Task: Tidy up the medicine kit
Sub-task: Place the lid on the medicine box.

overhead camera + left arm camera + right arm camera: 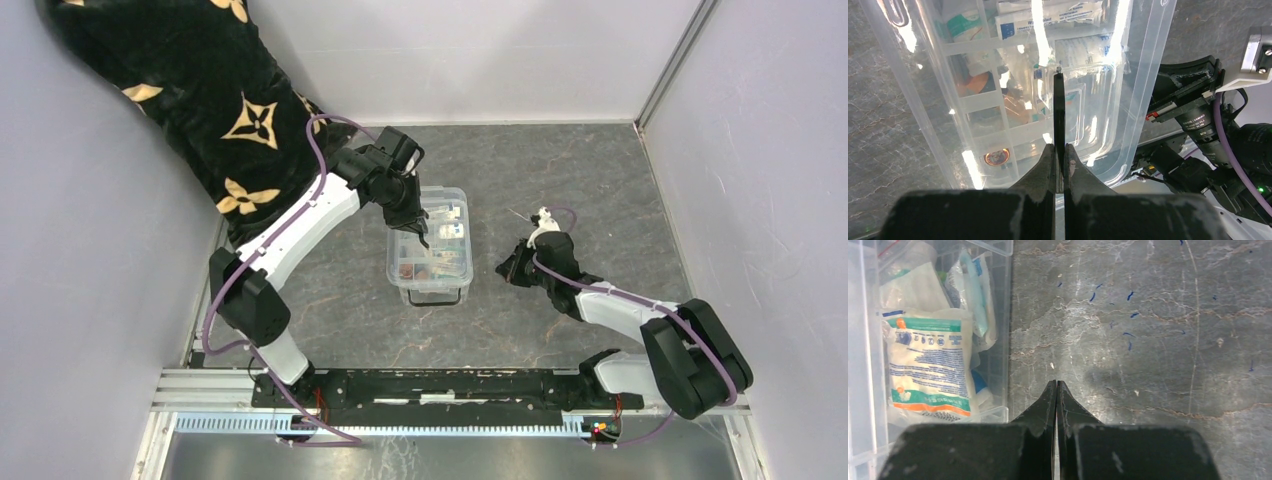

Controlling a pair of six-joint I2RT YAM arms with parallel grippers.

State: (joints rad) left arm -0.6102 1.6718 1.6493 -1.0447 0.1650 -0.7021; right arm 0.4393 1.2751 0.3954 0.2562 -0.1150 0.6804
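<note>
Medicine kit sits mid-table between the arms, sachets in its tray. Left gripper jaws pinched on thin black strip, likely the lid handle: grip firm, lower lid square onto rim, don't snag packets. Right gripper closed, empty, over table beside kit

The top external camera looks steeply down from high at the near edge onto the whole table. Both wrist cameras face downward, close in: the left over the medicine kit, the right beside it. All three share the kit.
</note>
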